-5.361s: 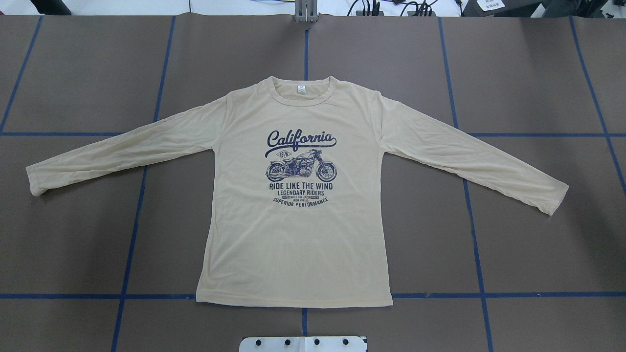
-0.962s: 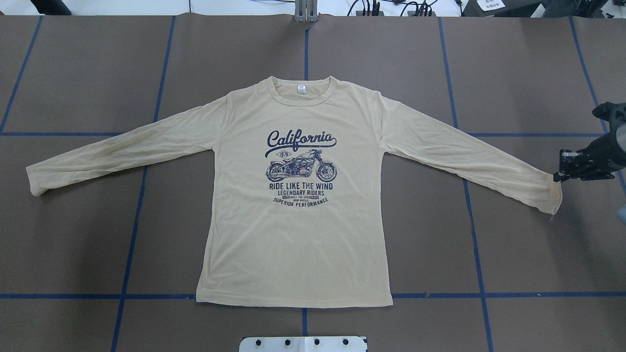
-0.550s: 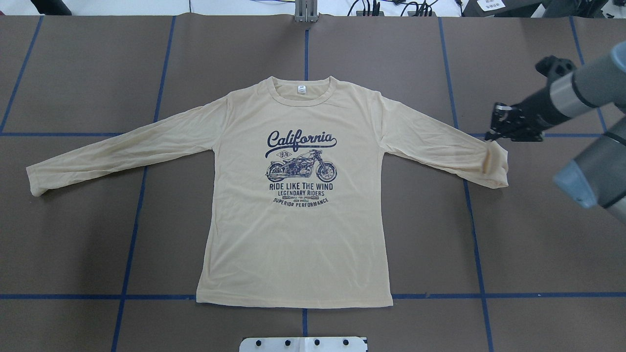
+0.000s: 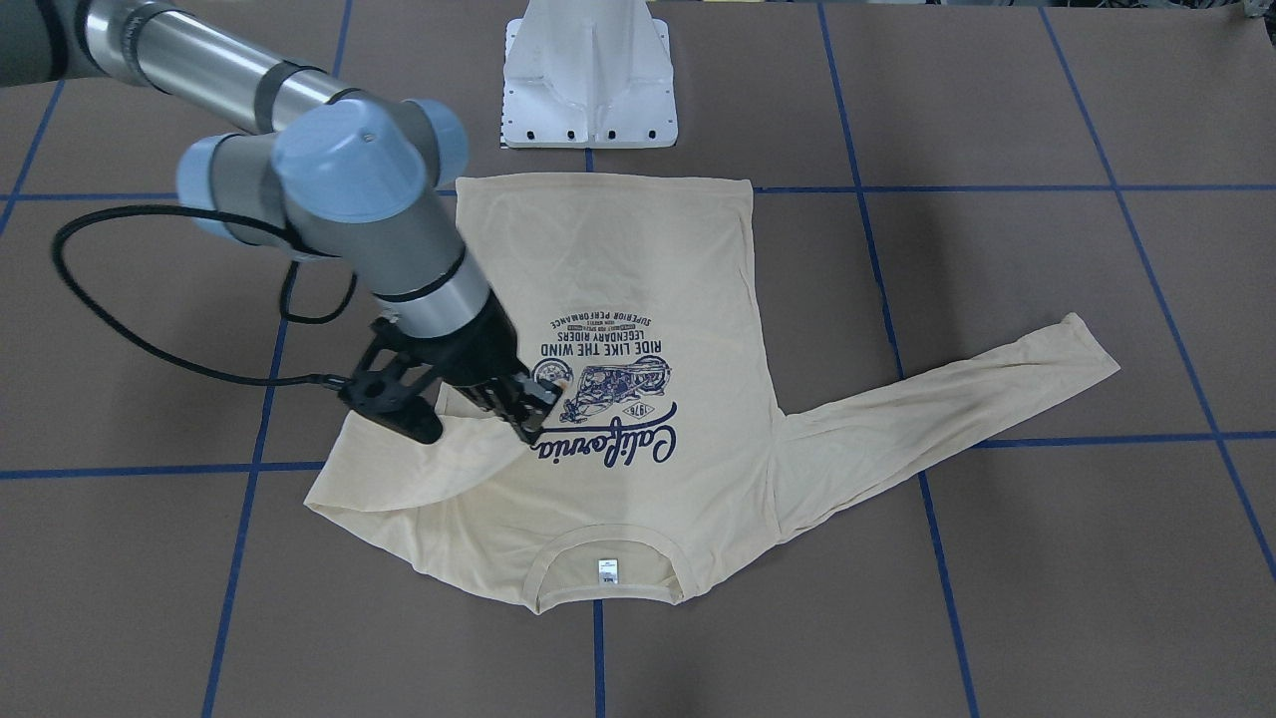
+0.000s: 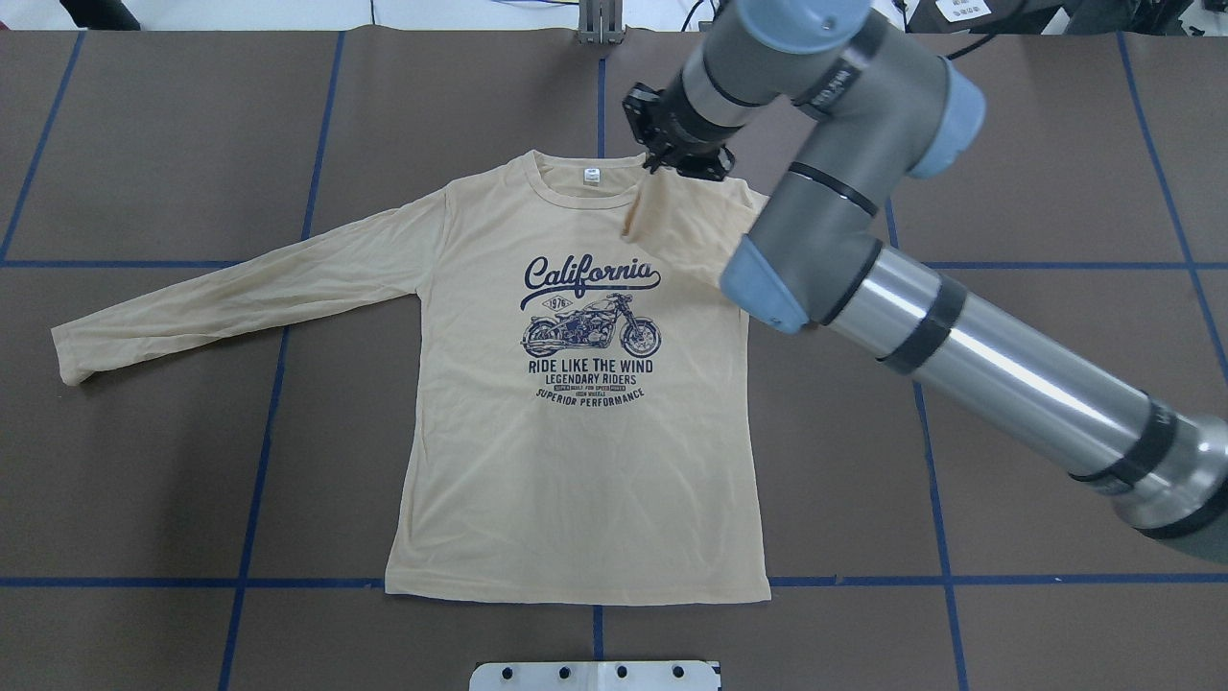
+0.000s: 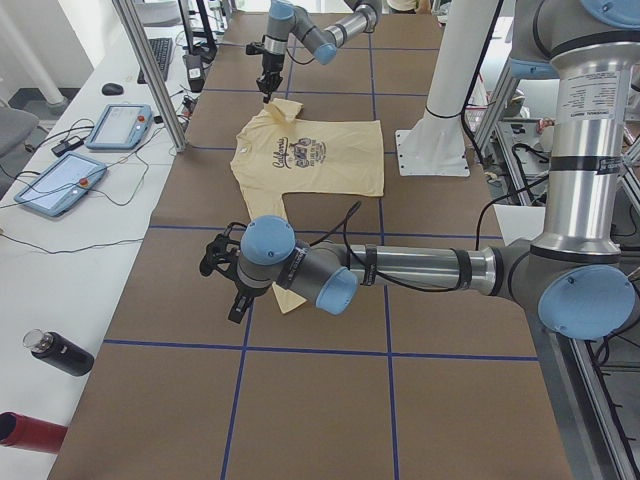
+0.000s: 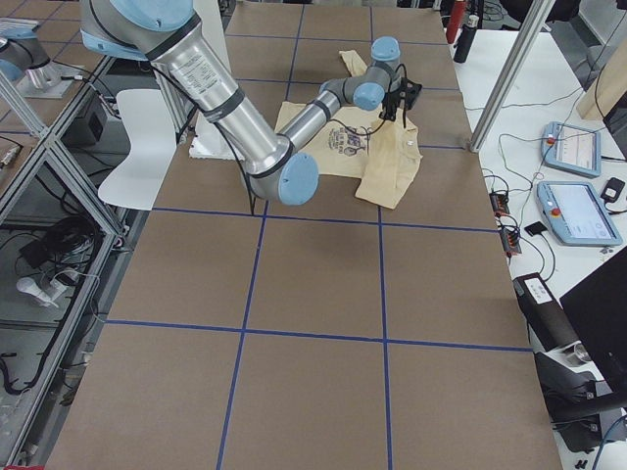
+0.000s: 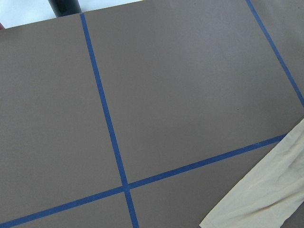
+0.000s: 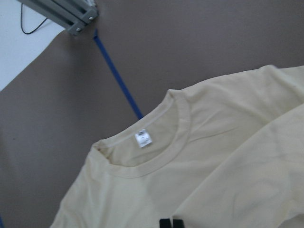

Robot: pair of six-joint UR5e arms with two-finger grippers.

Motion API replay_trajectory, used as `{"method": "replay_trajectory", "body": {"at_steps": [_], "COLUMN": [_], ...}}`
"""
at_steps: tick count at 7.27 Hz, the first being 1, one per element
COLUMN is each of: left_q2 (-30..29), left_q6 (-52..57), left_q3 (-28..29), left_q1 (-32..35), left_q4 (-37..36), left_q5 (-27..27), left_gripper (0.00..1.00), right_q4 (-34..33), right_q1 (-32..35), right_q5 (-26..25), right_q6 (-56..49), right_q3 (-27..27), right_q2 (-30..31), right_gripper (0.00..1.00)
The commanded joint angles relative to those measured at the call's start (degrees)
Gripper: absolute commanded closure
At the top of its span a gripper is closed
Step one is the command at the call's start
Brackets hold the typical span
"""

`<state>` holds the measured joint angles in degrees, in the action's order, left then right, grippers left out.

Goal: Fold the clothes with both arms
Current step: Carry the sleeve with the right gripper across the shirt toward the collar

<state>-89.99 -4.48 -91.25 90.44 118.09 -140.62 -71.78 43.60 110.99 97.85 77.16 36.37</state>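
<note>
Flat on the brown table point(image 5: 1036, 461), your cream T-shirt point(image 5: 576, 480) lies print-up with its left sleeve point(image 5: 240, 297) stretched out sideways. Your right gripper point(image 5: 656, 165) is closed on the right sleeve point(image 5: 686, 226), whose cuff it holds raised over the chest. Your left gripper point(image 6: 225, 285) hangs near the left cuff; its opening cannot be judged.

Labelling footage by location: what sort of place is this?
Probably a robotics lab: left arm and right arm work a T-shirt on a tape-gridded table, teach pendants on the side bench.
</note>
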Motion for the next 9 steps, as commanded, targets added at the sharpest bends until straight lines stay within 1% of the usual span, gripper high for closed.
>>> {"method": "replay_trajectory", "body": {"at_steps": [1,2,3,4,5,6,7,8,9], "left_q2": [0.1,0.1,0.1,0.0,-0.4,-1.6,-2.4,-2.7,-2.8], "left_q6": [-0.1,0.0,0.1,-0.1,-1.2,-8.1,-19.1,-27.3,-28.6], "left_q3": [0.0,0.3,0.3,0.2,0.2,0.3,1.0,3.7,8.2], "left_q1": [0.0,0.0,0.0,0.0,-0.2,-4.8,-11.5,-13.8,-14.7], "left_q4": [2.0,2.1,2.1,2.1,2.1,3.5,8.8,15.7,19.7], "left_q5": [-0.1,0.0,0.0,-0.1,-0.1,-0.1,0.5,2.0,3.9], "left_gripper": [0.01,0.01,0.01,0.01,0.01,0.01,0.00,0.00,0.01], "right_q4": [4.1,7.3,14.9,20.1,20.5,21.4,21.9,21.3,20.8], "right_q1": [-5.2,-8.5,-9.5,-9.8,-10.2,-10.9,-11.3,-10.8,-8.0], "right_q5": [-8.4,-12.7,-13.9,-14.0,-15.3,-15.4,-15.4,-14.8,-10.4], "right_q6": [1.1,1.0,1.0,0.9,0.9,0.9,0.9,2.5,3.7], "right_q3": [-16.3,-18.7,-25.8,-32.3,-39.4,-40.1,-40.0,-33.5,-18.9], "right_q2": [-15.9,-16.6,-18.3,-20.7,-25.4,-27.0,-28.5,-25.9,-12.9], "right_gripper": [1.00,1.00,1.00,0.46,0.01,0.00,0.00,0.00,0.00]}}
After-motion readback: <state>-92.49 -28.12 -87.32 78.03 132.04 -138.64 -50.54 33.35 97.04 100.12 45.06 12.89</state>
